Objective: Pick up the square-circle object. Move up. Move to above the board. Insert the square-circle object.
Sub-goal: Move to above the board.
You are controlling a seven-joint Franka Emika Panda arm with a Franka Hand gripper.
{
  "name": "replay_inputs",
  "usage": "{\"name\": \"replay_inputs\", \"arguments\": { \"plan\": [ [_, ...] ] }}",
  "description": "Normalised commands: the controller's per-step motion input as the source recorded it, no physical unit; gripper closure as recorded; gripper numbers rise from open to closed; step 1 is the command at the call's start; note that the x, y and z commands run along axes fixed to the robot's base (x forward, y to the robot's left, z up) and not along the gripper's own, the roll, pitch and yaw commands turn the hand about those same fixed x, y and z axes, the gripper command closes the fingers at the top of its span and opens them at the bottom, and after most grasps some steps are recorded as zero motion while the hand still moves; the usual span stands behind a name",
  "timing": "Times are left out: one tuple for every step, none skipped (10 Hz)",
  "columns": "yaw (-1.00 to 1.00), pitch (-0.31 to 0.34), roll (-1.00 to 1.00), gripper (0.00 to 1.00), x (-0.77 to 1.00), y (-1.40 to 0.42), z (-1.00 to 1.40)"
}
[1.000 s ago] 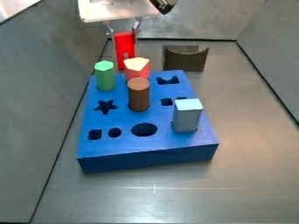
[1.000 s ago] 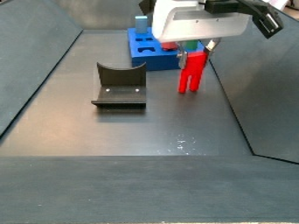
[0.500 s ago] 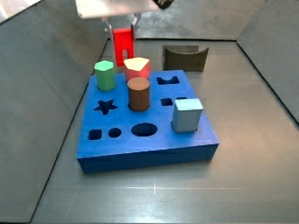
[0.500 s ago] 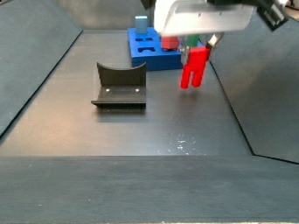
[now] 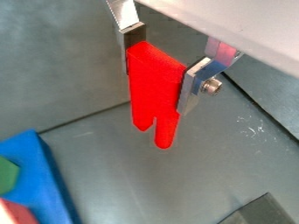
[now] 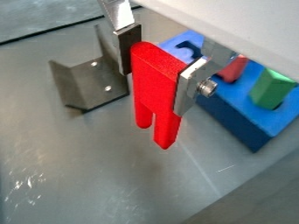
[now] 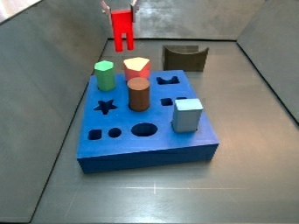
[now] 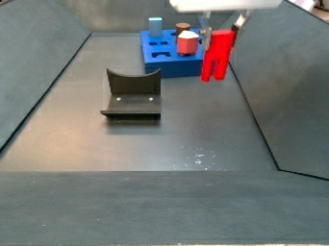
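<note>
The gripper (image 5: 165, 63) clamps the upper body of the red block (image 5: 156, 94) between its silver fingers (image 5: 201, 77), legs hanging down, clear of the floor. In a side view the red block (image 7: 121, 26) hangs at twelve o'clock from the blue board (image 7: 147, 122), beyond its far edge, near the fixture (image 7: 186, 58).

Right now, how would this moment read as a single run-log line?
phase: lift | gripper: shut on bright red two-legged square-circle object, clear of floor | thick blue board: not yet reached | dark fixture: untouched
</note>
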Motion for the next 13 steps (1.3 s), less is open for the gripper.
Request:
{"name": "replay_inputs", "arguments": {
  "plan": [
    [-0.13, 0.257, 0.02, 1.00, 0.04, -0.20, 1.00],
    [-0.08, 0.203, 0.00, 1.00, 0.04, -0.18, 1.00],
    [-0.04, 0.142, -0.02, 1.00, 0.03, -0.17, 1.00],
    [-0.02, 0.110, -0.04, 1.00, 0.03, -0.17, 1.00],
    [0.00, 0.095, -0.06, 1.00, 0.03, -0.16, 1.00],
    [0.01, 0.090, -0.07, 1.00, 0.03, -0.15, 1.00],
    [0.01, 0.085, -0.08, 1.00, 0.03, -0.13, 1.00],
    [0.00, 0.078, -0.08, 1.00, 0.03, -0.13, 1.00],
    [0.00, 0.072, -0.08, 1.00, 0.02, -0.11, 1.00],
    [0.00, 0.071, -0.08, 1.00, 0.02, -0.10, 1.00],
    [0.00, 0.074, -0.08, 1.00, 0.02, -0.09, 1.00],
    [-0.01, 0.073, -0.08, 1.00, 0.02, -0.08, 1.00],
    [-0.01, 0.074, -0.08, 1.00, 0.01, -0.06, 0.90]
  ]
}}
